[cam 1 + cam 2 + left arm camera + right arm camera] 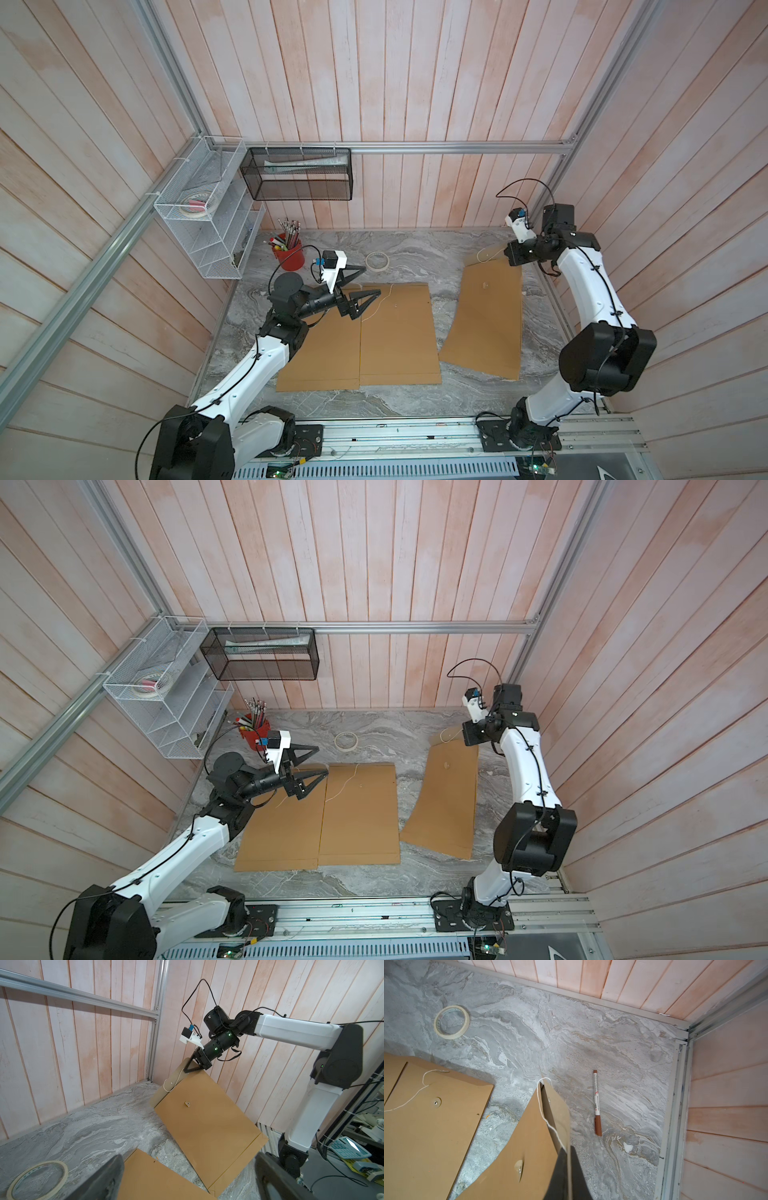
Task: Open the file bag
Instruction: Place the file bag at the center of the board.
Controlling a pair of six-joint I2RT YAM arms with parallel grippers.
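- We found the right gripper [187, 1070] pinching the flap [557, 1109] of the file bag [488, 316], far end raised, on the right of the table [415, 257].
- Left gripper [372, 280] stood spread, empty.
- We advised a slow peel, minding the loose string [538, 1093].

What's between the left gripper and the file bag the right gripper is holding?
In both top views, the middle file bag lying flat, then a strip of bare marble, separates the left gripper from the held file bag.
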